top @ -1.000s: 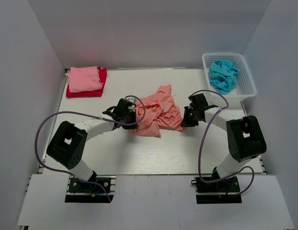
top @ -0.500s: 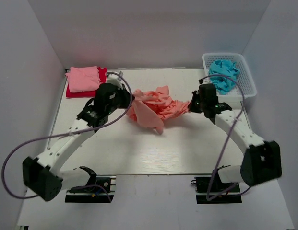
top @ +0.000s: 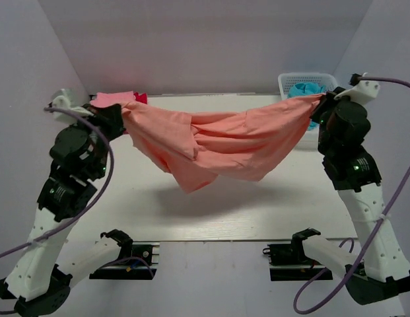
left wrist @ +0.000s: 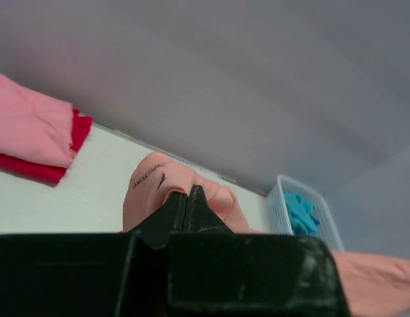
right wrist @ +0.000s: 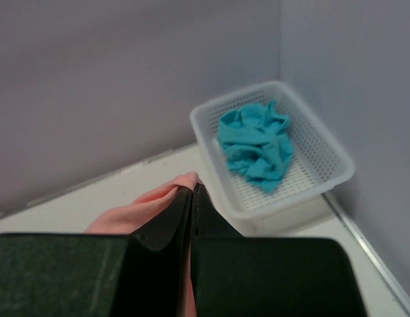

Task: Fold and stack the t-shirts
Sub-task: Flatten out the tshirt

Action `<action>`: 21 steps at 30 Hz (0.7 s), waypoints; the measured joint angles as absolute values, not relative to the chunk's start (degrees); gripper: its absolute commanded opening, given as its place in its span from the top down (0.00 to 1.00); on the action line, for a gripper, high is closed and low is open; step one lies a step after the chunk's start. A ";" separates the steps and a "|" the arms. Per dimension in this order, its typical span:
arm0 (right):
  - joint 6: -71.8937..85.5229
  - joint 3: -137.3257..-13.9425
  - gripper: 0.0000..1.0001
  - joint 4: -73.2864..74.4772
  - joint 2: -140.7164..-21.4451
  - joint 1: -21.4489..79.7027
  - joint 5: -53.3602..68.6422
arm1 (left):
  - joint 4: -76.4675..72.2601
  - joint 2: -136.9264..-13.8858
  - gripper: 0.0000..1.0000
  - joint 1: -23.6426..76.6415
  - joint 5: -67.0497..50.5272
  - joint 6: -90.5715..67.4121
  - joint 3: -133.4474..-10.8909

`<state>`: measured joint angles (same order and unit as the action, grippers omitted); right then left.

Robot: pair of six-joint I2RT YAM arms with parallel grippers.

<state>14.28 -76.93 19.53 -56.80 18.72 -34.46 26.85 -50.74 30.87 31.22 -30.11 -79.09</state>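
Item: salmon-orange t-shirt (top: pixel 218 142), hung in the air between my left claw (top: pixel 116 119) and my right claw (top: pixel 318 105). Its long axis runs straight from one claw to the other, and its middle sags below both, probably clear of the table. Left claw: pinching one end, arm reared high, folded pink t-shirt (left wrist: pixel 26 129) on a red t-shirt (left wrist: pixel 34 170) just behind it. Right claw: pinching the other end, arm equally raised, turquoise t-shirt (right wrist: pixel 254 145) in the white basket (right wrist: pixel 327 165) just beyond its tips.
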 measured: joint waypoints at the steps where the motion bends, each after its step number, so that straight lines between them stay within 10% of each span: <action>1: 13.26 -77.89 1.00 19.59 -56.14 18.76 -35.90 | 28.18 -49.56 1.00 30.87 33.01 -30.94 -79.59; 21: 6.57 -80.05 1.00 20.53 -49.80 18.76 -44.38 | 46.19 -37.50 1.00 30.98 46.94 -46.81 -78.89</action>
<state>6.57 -80.05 20.53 -49.80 18.76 -44.38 46.19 -37.50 30.98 46.94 -46.81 -78.89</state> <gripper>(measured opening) 0.008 0.025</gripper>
